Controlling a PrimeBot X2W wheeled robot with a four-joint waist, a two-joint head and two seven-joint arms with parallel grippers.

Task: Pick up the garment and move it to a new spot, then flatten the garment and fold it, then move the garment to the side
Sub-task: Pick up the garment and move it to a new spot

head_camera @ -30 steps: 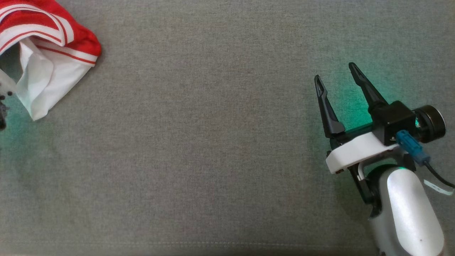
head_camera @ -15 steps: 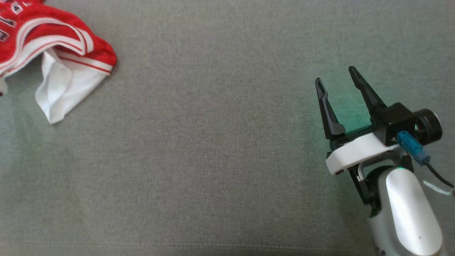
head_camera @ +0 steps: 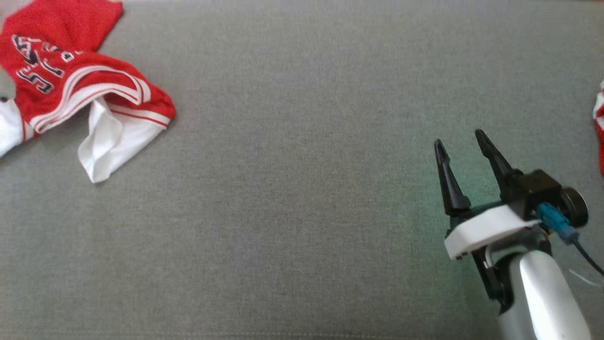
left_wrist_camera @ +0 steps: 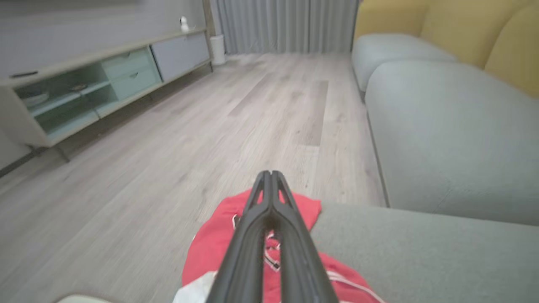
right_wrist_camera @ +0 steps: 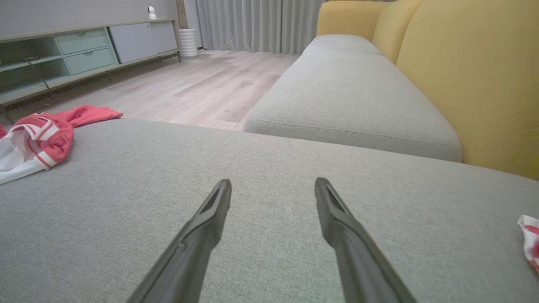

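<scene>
Bunching at L edge of cushion (head_camera: pixel 302 212), garment (head_camera: pixel 85 94) sits under shut L claw (left_wrist_camera: pixel 270 174); R claw (head_camera: pixel 458 137) open, empty.

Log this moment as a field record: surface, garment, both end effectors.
surface: grey seat cushion
garment: red and white, crumpled, at the cushion's left end
left end effector: shut, above the garment; whether it grips cloth is unclear
right end effector: open, empty, over bare cushion
other: red-and-white cloth at the head view's right edge
</scene>
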